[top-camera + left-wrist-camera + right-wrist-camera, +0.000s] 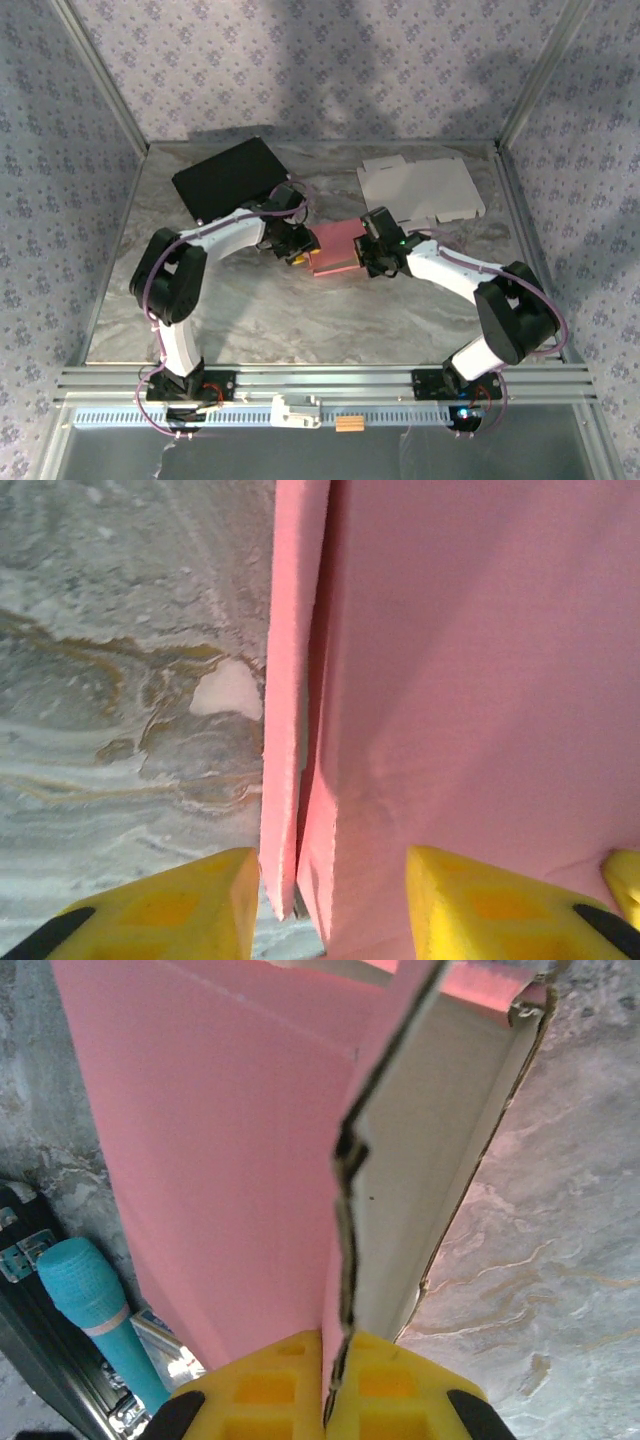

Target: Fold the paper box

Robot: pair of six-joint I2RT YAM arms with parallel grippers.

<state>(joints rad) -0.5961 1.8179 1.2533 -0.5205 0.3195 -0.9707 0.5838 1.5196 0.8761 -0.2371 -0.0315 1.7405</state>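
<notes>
Right pincer (335, 1348): clenched on the box (230, 1140), yellow fingers (265, 1385) pressed together over the raw edge of an upright wall. Pink face to its left, pale inner face to its right.

Left pincer (330, 865): released, fingers (195, 905) apart. A thin pink flap edge stands between them, just beside the left finger; the broad pink panel runs under the right one.

Top view: the left pincer (292, 248) and right pincer (370, 250) meet the box (335, 248) from either side, mid-desk.

Teal cylinder (90, 1300) lies near the box's left side in the right wrist view.

Desk (300, 320): grey marbled. Black slab (230, 175) at far left, flat white card (420, 188) at far right, both apart from the box.
</notes>
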